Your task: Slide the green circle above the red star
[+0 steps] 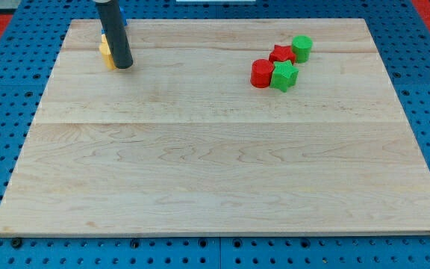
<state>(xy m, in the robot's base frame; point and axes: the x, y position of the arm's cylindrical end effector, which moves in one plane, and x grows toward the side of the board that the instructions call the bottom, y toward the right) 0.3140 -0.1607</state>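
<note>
The board [222,157] is pale wood with faint grain. On it sit a green circle [301,48], a red star [281,54], a red round block [261,73] and a green star [284,75]. The rod is dark grey; beside it a yellow block [106,52] shows. The surrounding table [6,104] is blue with dark holes.

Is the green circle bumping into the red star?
Touching. In the camera view the green circle sits right against the red star, with no board showing between them.

Straight dark cylindrical rod [115,33]
</note>
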